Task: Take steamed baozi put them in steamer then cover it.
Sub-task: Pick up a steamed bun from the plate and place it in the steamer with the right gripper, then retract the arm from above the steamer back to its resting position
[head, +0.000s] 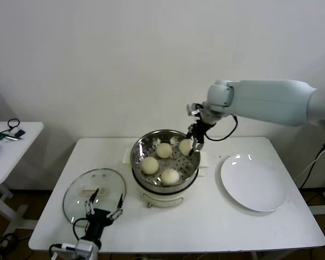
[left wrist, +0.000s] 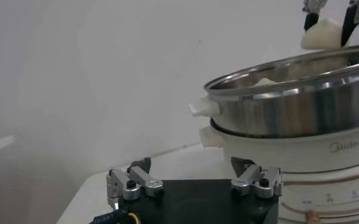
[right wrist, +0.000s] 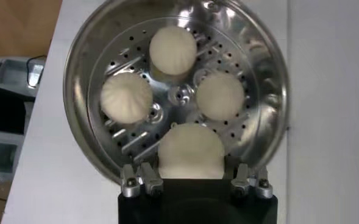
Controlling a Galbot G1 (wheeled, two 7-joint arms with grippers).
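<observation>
Right gripper (right wrist: 191, 176) hides fourth baozi's (right wrist: 190, 152) underside.

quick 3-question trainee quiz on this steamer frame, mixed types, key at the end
1. How many baozi are inside or over the steamer?
2. True or false: the cover sits on the steamer.
3. Which gripper is at the fourth baozi: A left gripper, B right gripper?

Key:
1. Four: three resting in the basket, one between the right gripper's fingers.
2. False: it lies on the table, left of the steamer.
3. B. The white plate is bare.
</observation>
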